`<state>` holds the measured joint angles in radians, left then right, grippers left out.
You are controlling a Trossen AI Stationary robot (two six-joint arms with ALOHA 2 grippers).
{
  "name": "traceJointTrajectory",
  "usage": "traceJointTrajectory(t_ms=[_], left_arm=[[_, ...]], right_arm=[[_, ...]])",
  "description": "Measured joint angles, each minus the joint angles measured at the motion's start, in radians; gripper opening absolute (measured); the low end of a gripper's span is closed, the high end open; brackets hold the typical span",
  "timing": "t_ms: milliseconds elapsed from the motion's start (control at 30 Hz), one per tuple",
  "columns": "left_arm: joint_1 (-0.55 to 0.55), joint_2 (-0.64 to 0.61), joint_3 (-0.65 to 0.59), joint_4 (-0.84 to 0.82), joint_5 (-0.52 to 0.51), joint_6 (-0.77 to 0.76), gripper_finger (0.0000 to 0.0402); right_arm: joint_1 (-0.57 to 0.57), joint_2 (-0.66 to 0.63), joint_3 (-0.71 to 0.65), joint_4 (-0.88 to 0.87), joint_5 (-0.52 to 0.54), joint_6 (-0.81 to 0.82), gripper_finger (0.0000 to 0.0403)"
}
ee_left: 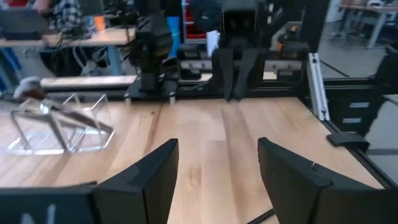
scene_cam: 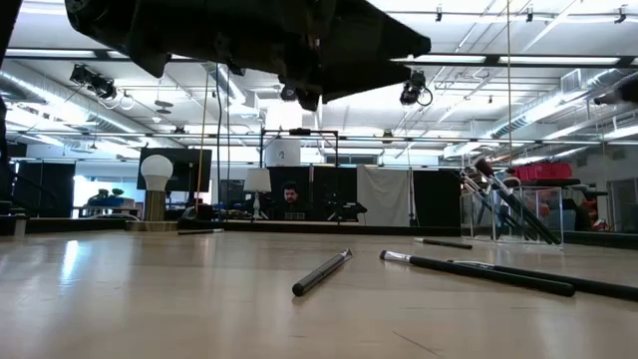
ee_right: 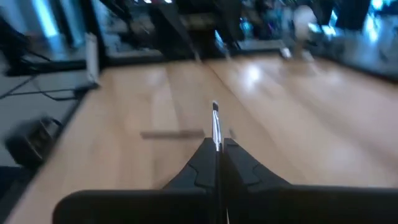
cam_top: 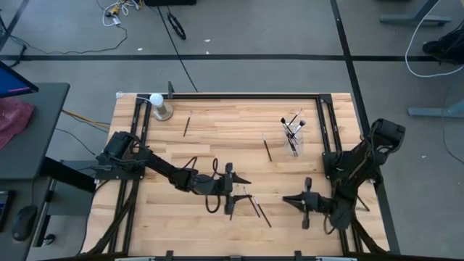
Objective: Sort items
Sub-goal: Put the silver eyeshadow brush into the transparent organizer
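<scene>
The right gripper (cam_top: 291, 199) sits well above the near right part of the wooden table (cam_top: 217, 145), its fingers pressed together. In the right wrist view a thin brush (ee_right: 215, 127) stands up between the closed fingertips (ee_right: 208, 158), so that hand has hold of one slim item. The left gripper (cam_top: 243, 180) reaches out over the near middle of the table with its fingers partly open and nothing between them; the left wrist view shows bare wood between the two dark fingers (ee_left: 149, 180).

The makeup brushes are scattered in several places. A clear cup (cam_top: 293, 138) on the far right part of the table holds a bunch of them upright and leaning (cam_top: 291, 125). Just beside the cup, toward the middle, one dark stick (cam_top: 267, 149) lies flat. Another dark stick (cam_top: 186, 125) lies on the far left part, near a white ball on a metallic base (cam_top: 158, 105) that stands at the far left corner. Close to the left gripper, three more thin brushes (cam_top: 258, 207) lie on the wood near the front edge; whether they touch each other cannot be told from above.

In the low view a short dark stick (scene_cam: 322, 272) lies nearest the camera, with two long brushes (scene_cam: 474, 273) beside it to the right, and the cup (scene_cam: 508, 211) with its leaning brushes stands behind. A person (scene_cam: 290, 199) sits in the room beyond the table.
</scene>
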<state>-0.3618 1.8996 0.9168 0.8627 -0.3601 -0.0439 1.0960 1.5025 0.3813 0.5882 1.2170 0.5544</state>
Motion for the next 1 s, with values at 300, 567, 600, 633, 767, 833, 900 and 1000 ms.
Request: traceJointTrajectory(t_ms=[300,567,600,633,767,833,900,1000], left_arm=[[-0.018,0.000,0.004,0.135,0.064,0.115,0.0220],[-0.036,0.144,0.229,0.129,0.075,0.229,0.0220],[-0.037,0.165,0.261,0.131,0.075,0.250,0.0220],[-0.040,0.179,0.291,0.132,0.074,0.271,0.0220],[-0.058,0.198,0.357,0.137,0.073,0.338,0.0220],[-0.067,0.198,0.370,0.138,0.073,0.361,0.0220],[-0.076,0.198,0.374,0.158,0.073,0.386,0.0220],[-0.082,0.198,0.375,0.181,0.075,0.416,0.0216]], right_arm=[[-0.149,-0.044,0.002,0.639,-0.390,-0.734,0.0008],[-0.277,-0.044,0.005,0.718,-0.641,-0.772,0.0009],[-0.282,-0.044,0.005,0.718,-0.651,-0.767,0.0009],[-0.285,-0.044,0.005,0.718,-0.658,-0.765,0.0009],[-0.285,-0.044,0.005,0.712,-0.662,-0.763,0.0010],[-0.281,-0.044,0.005,0.707,-0.667,-0.758,0.0010],[-0.282,-0.044,0.005,0.703,-0.685,-0.757,0.0010],[-0.281,-0.044,0.005,0.703,-0.709,-0.757,0.0010]])
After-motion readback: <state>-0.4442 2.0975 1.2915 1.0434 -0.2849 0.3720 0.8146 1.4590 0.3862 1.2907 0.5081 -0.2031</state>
